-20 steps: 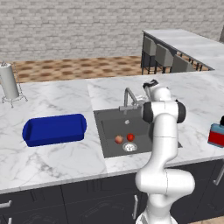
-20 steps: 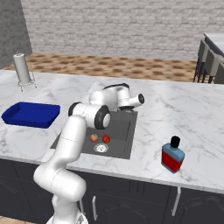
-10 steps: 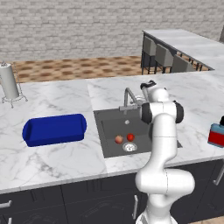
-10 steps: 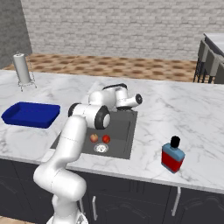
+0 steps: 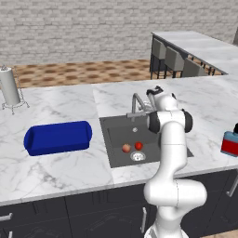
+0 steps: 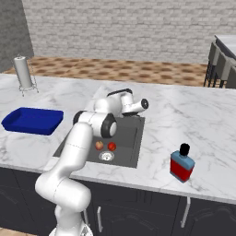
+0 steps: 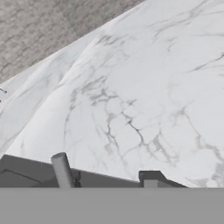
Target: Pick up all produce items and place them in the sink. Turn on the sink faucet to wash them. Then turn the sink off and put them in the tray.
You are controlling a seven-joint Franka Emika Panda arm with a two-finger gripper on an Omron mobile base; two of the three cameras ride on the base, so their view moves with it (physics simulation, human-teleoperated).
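Note:
Both produce items lie in the dark sink [image 5: 116, 135] beside the round drain: an orange-red one [image 5: 126, 148] and a brighter red one [image 5: 138, 145]. They show again in the right base view, the orange-red fruit [image 6: 99, 145] left of the red one [image 6: 111, 146]. The silver sink faucet [image 5: 135, 103] stands at the basin's back edge. My gripper [image 5: 152, 94] hovers right beside the faucet's top, and how its jaws stand is hidden. In the hand view a grey faucet rod [image 7: 62, 170] rises beside one dark fingertip [image 7: 151, 177]. The blue tray [image 5: 58, 137] rests on the counter to the left.
A white cylinder on a wire stand [image 5: 9, 88] stands at the far left of the counter. A red-and-blue boxy bottle [image 6: 181, 163] sits on the counter to the right of the sink. Bar stools [image 5: 174, 60] stand in front of the far counter.
My hand has shifted only slightly beside the faucet. The two fruits and the tray lie where they were.

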